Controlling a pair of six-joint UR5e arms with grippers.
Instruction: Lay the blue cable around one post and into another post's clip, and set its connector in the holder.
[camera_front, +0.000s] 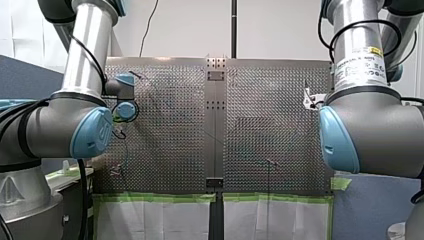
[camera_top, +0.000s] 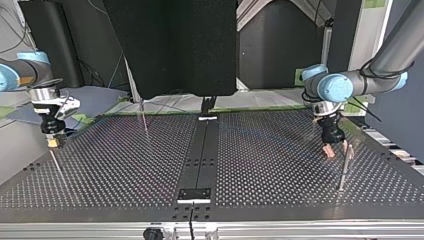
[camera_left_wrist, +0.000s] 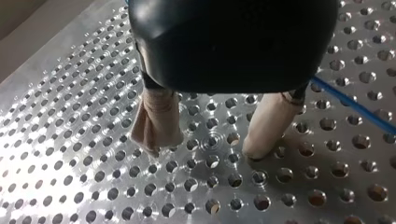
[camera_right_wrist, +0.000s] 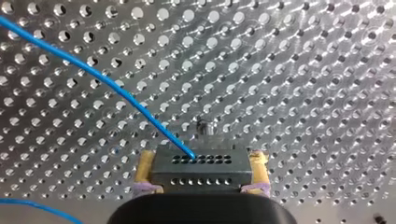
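Blue cable (camera_right_wrist: 116, 91) enters dark connector (camera_right_wrist: 201, 176) clamped in right gripper (camera_right_wrist: 201, 163); left gripper (camera_left_wrist: 205, 148), fingers apart, stands beside cable.

Perforated table (camera_front: 170, 125); green tape (camera_front: 150, 198) along edge; black panel (camera_top: 170, 45) behind.

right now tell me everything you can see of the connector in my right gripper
The connector is a dark grey rectangular block, plastic by its look, with two rows of small holes showing, one on each visible face. The blue cable enters one hole of the upper row and arcs away over the perforated table. The block sits level, clamped at both ends between the yellow pads of my right gripper.
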